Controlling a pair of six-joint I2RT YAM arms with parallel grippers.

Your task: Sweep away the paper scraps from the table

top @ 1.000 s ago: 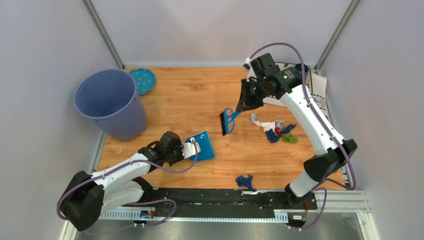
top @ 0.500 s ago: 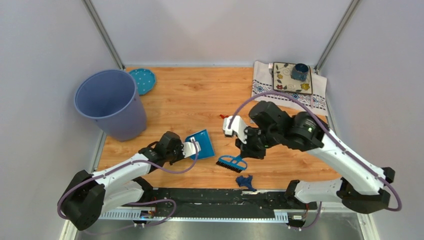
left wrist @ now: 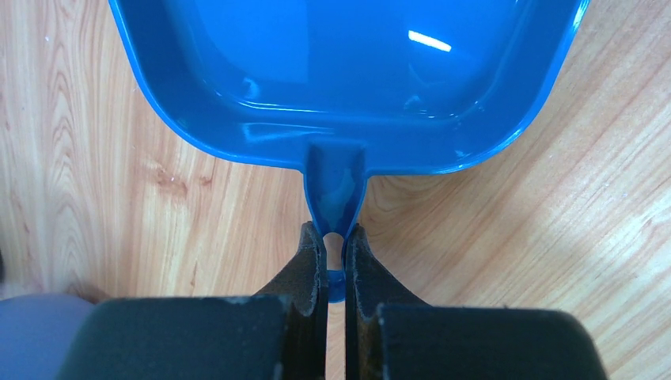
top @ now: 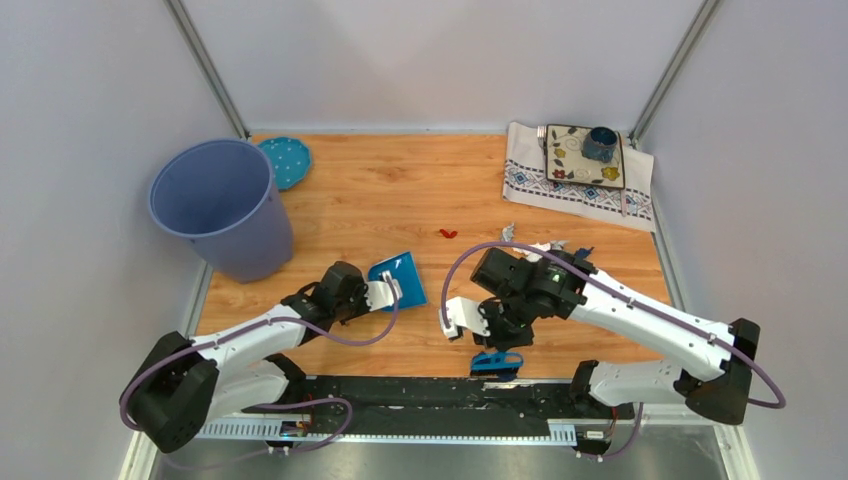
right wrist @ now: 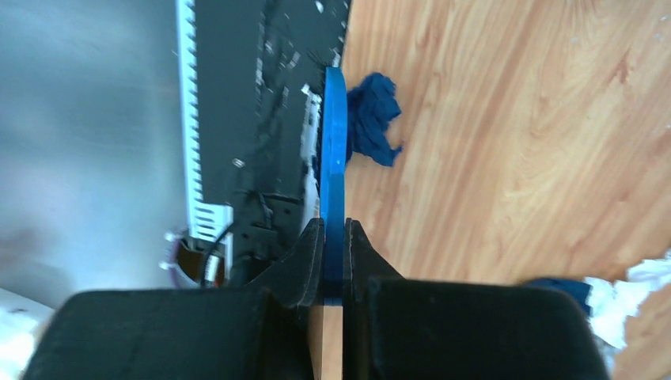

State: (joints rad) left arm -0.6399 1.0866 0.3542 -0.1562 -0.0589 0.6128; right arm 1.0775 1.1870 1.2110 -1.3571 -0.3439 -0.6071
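Observation:
My left gripper (top: 373, 296) is shut on the handle of a blue dustpan (top: 398, 281) lying flat on the table (top: 400, 190); the left wrist view shows the pan (left wrist: 340, 71) ahead of the gripper (left wrist: 335, 247). My right gripper (top: 503, 338) is shut on a blue brush (top: 497, 362) at the near edge. In the right wrist view the brush (right wrist: 333, 158) stands edge-on in the gripper (right wrist: 335, 237), with a dark blue scrap (right wrist: 373, 119) against its table side. A red scrap (top: 448, 233) and a white scrap (top: 508, 232) lie mid-table. More scraps (top: 582, 252) are mostly hidden behind the right arm.
A blue-grey bucket (top: 215, 205) stands at the left, with a teal dotted plate (top: 285, 160) behind it. A patterned white cloth (top: 575, 190) at the back right carries a tray and a blue cup (top: 600, 143). The black rail (top: 400, 393) runs along the near edge.
My right arm has swung the brush from mid-table down to the near edge, beside the dark blue scrap by the rail. The left gripper has shifted the dustpan slightly farther back.

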